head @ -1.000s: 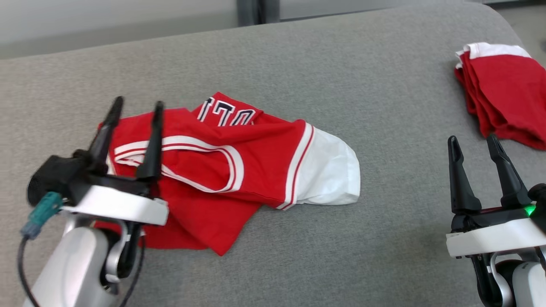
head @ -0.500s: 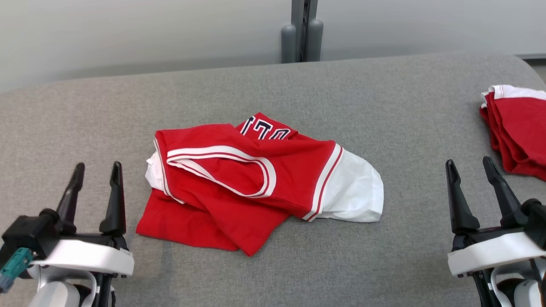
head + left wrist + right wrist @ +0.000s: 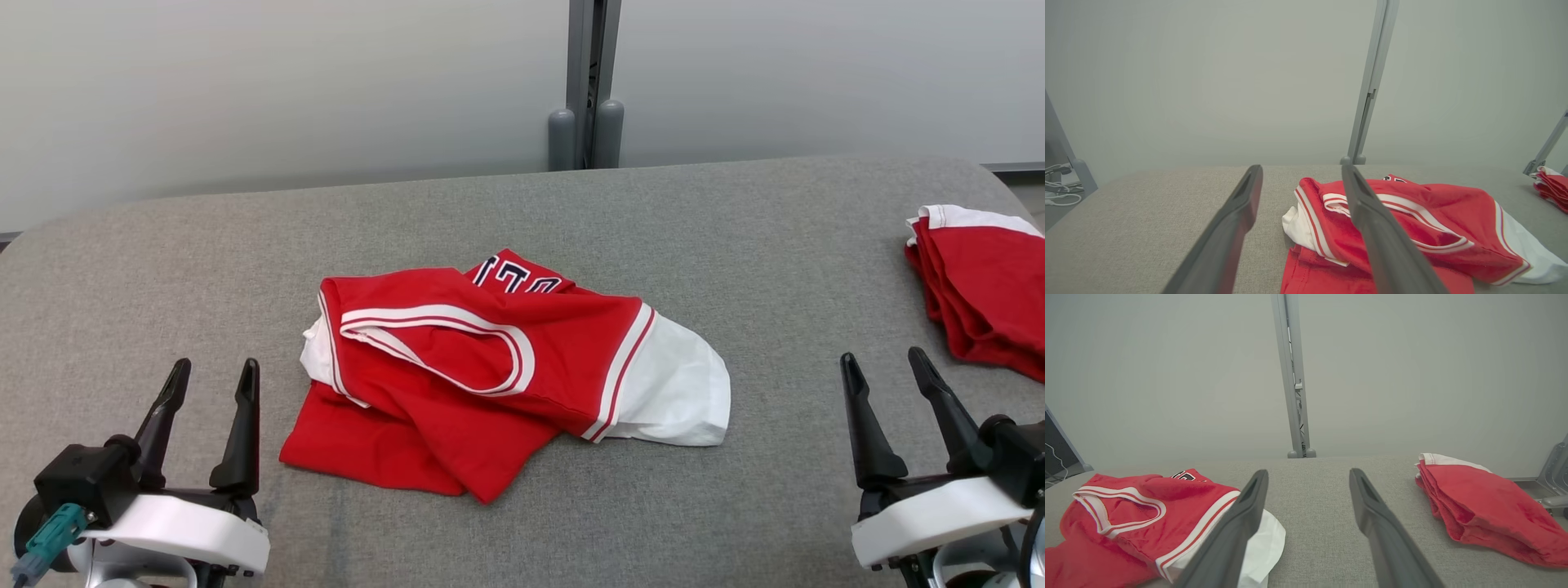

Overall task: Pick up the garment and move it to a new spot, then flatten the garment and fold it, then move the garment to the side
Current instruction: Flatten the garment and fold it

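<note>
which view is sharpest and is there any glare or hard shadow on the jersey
Head view: sharpest, with even diffuse light, no glare on the jersey, only a faint soft shadow along its edges. Left wrist view: the left fingers look a little soft up close, and the post leans, likely wide-angle distortion. Right wrist view: flat light, the folded pile reads clearly.

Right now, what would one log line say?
red jersey: crumpled, untouched | left end effector: open | right end effector: open

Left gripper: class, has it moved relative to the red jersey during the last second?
Yes. The left gripper, earlier over the left edge of the red jersey, has pulled back toward the robot and leftward, and is now apart from it.
</note>
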